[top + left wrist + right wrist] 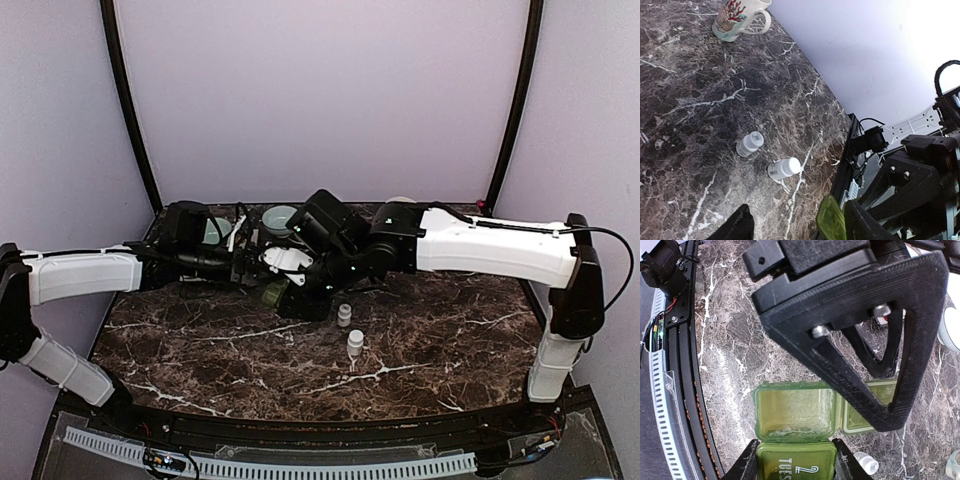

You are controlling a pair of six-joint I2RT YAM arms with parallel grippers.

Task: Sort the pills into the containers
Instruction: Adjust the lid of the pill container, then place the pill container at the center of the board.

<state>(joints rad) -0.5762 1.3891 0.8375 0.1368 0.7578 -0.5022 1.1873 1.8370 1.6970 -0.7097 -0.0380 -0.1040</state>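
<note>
Holding steady matters most: over the marble tabletop [200, 350], the right pincer [795, 465] clamps the green pill organizer [795, 412] by its closed TUES compartment, mid-tabletop. The left pincer [797, 226], jaws apart and apparently empty, should centre above the open compartment next to it before dropping anything.

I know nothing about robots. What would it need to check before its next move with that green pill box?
1. Right end effector gripping the pill box: ok.
2. Compartment next to Tuesday open: ok.
3. Left end effector open: ok.
4. Pill between its fingers: not ok, none seen.
5. White bottles free, in neither end effector: ok.
6. Bottle caps loosened: cannot tell.
</note>
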